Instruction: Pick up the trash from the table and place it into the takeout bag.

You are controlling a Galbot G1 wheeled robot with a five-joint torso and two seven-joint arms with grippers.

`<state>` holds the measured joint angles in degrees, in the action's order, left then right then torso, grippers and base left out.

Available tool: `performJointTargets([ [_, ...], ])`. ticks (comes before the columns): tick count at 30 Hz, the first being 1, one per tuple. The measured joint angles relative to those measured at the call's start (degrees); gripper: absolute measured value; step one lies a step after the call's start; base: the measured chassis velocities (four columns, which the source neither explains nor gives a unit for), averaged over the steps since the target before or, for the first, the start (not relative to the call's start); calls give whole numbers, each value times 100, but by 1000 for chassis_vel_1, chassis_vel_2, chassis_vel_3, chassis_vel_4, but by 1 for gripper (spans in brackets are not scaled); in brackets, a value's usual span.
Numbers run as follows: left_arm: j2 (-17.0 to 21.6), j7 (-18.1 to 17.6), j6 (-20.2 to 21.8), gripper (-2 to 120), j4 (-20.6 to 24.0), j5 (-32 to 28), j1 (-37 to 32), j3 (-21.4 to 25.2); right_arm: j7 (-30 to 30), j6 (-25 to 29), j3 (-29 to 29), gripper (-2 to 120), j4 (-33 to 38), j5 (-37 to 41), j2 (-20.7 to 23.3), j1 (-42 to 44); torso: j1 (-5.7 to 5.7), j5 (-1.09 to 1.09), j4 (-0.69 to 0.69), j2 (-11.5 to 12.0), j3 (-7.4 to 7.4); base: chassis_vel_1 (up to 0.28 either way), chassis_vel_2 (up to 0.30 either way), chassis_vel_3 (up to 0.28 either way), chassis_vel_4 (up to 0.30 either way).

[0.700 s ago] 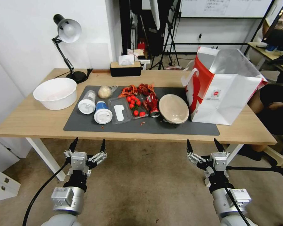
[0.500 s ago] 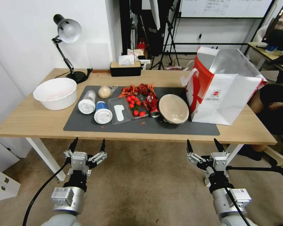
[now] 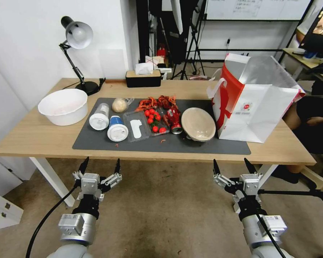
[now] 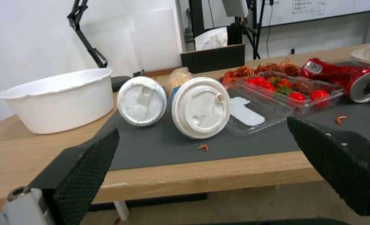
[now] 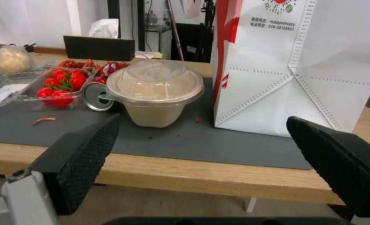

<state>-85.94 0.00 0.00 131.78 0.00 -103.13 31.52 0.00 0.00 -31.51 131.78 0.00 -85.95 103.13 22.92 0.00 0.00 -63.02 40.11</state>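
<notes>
Both grippers hang low in front of the table (image 3: 36,138), left gripper (image 3: 100,167) and right gripper (image 3: 232,167), fingers spread wide, holding nothing. Trash sits mid-frame on the mat (image 3: 204,147): bowl (image 3: 198,124), can (image 3: 174,120) beside the tomato tray (image 3: 155,122), two cups. Bag (image 3: 256,98) stands at right, its inside mostly out of sight.

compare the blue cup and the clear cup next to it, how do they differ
The blue cup has an opaque blue wall; the clear cup is see-through. The blue cup lies nearer the table's front edge, beside the clear plastic tray; the clear cup lies nearer the white bowl. Both lie tipped on the grey mat, white lids facing the robot.
</notes>
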Motion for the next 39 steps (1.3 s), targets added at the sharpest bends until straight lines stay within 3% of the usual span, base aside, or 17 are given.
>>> performJointTargets([
  [12, -7, 0, 75, 100, -12, -41, 54, 14, 10, -36, 0, 100, 0, 6, -12, -35, 0, 0, -1, 0, 0, 0, 0, 0, 0],
  [15, -47, -35, 389, 100, -86, -228, 274, 90, 58, -235, -6, 100, 0, 43, -82, -183, -1, 0, -1, -1, 0, 0, 0, 0, 0],
  [16, -121, -106, 913, 100, -209, -538, 641, 221, 202, -744, -43, 99, 38, 142, -282, -628, 0, 2, 2, 0, 0, 0, 0, 0, 0],
  [17, -151, -119, 1052, 100, -238, -635, 750, 266, 283, -807, -33, 100, 22, 220, -312, -763, 3, -3, -2, 0, 1, 0, 0, 0, 0],
  [26, -196, -90, 1063, 100, -274, -703, 794, 312, 406, -390, 229, 100, -227, 771, -205, -962, 0, -1, -1, 0, 0, 0, 0, 0, 0],
  [32, -227, -42, 952, 100, -268, -659, 752, 323, 360, -237, 458, 100, -428, 1545, -51, -1154, 0, 0, 0, 0, 0, 0, 0, 0, 0],
  [39, -282, -14, 744, 100, -283, -518, 692, 346, 542, -400, 752, 100, -773, 3462, 121, -1580, 0, 0, 0, 0, 0, 0, 0, 0, 0],
])
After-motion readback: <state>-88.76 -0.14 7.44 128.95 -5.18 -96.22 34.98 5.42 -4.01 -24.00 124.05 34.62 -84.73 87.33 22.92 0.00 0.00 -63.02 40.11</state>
